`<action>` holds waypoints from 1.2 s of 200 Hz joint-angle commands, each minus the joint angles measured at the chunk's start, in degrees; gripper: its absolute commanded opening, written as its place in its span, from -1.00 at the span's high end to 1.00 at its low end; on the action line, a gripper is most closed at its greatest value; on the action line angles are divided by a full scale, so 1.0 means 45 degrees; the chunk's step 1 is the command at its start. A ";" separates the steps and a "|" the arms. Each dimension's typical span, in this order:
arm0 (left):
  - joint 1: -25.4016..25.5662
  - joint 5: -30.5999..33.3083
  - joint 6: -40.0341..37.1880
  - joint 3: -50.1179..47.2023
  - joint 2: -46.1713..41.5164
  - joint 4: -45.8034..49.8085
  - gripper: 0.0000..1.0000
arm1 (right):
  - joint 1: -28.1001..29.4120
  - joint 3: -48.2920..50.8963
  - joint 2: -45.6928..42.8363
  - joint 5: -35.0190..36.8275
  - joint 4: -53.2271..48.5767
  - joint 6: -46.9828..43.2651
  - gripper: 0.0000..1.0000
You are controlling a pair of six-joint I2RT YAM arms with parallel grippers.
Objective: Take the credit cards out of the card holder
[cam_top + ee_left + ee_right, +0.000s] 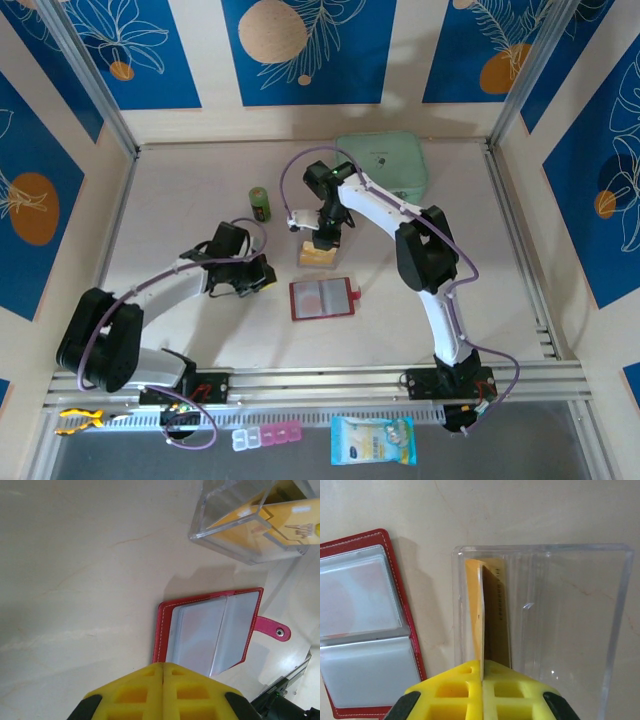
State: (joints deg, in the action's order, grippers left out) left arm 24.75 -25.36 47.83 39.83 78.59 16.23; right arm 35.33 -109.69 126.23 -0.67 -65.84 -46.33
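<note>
Pinches credit card (495,620) edge-up in clear box (545,550) with right end effector (481,666); left end effector (163,669), closed empty, nearer card holder (210,630).

Lab test cell, aluminium frame (90,85), patterned panels (340,60)

The left hand (163,667) sits low in frame, its yellow pads (135,695) pressed flat together with nothing between them. Just beyond lies the card holder (207,630), open on the pale counter (75,580), clear pockets (192,635) facing up (tab (272,628) sticking out right). Top right, a clear box (225,535) holds yellow credit cards (287,520).
</note>
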 commanded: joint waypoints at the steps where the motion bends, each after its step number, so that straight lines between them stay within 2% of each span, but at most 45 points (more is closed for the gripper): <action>1: -0.0169 -0.0318 -0.0191 0.0548 0.0190 0.0466 0.89 | -0.0241 0.0140 0.0027 -0.0602 -0.0171 -0.0233 0.77; 62: -0.0149 -0.0637 -0.0341 0.1166 0.0544 0.0676 0.89 | -0.0410 0.0248 -0.0971 -0.0932 0.0333 0.0323 0.65; 108: 0.0015 -0.0856 -0.0128 0.1001 0.0660 0.0306 0.90 | -0.0170 0.1827 -0.2573 -0.1699 0.2221 0.2054 0.65; 134: 0.0234 -0.0887 0.0059 0.0894 0.0854 -0.0111 0.90 | 0.0072 0.3000 -0.3569 -0.2069 0.3444 0.3905 0.67; 195: 0.0993 -0.0910 0.0359 0.0734 0.1356 -0.0936 0.94 | 0.0706 0.5653 -0.5199 -0.2007 0.5533 0.9862 0.70; 240: 0.1698 -0.0796 0.0757 0.0233 0.1713 -0.1825 0.96 | 0.1151 0.8358 -0.6430 -0.2364 0.7715 1.3552 0.70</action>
State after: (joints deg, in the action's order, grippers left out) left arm 30.87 -28.36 49.80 42.50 85.01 10.61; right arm 39.68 -76.42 100.75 -9.26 -37.08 1.93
